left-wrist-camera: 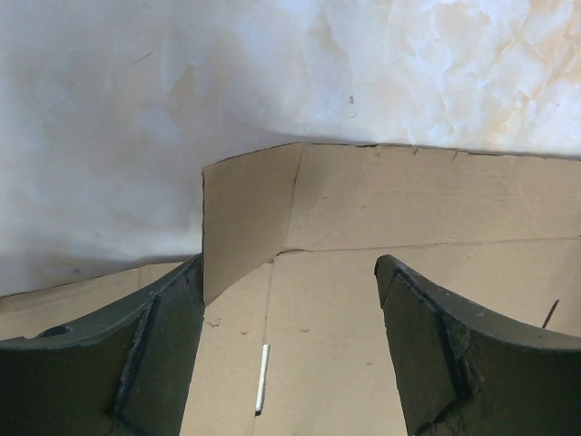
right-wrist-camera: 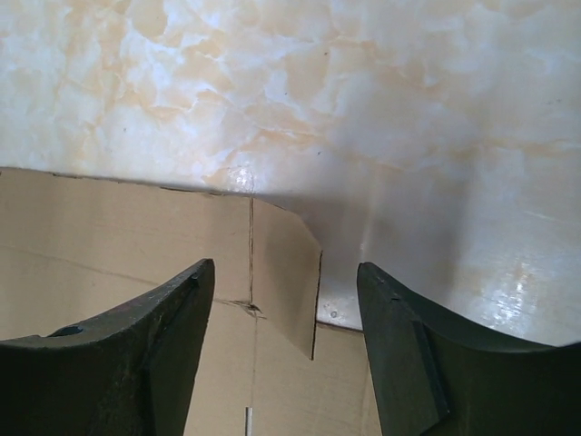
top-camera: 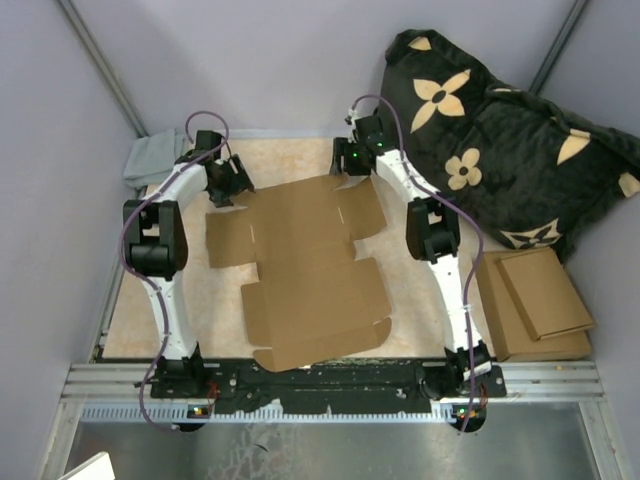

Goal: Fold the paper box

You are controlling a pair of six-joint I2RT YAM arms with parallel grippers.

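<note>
Left gripper (top-camera: 228, 180), jaws spread, poised over the raised far-left corner flap of the plain brown corrugated cardboard box (top-camera: 310, 270), which lies opened flat at the centre of the beige marbled table (top-camera: 130, 320); right gripper (top-camera: 352, 158), jaws likewise spread, over the far-right corner flap, gripping nothing.

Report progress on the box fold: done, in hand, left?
Done: almost nothing. The paper box lies mostly flat. In hand: the left gripper and right gripper, both open, sit at its far corners, each over a raised corner flap. Left: raising the walls, folding the other flaps, closing the lid.
</note>
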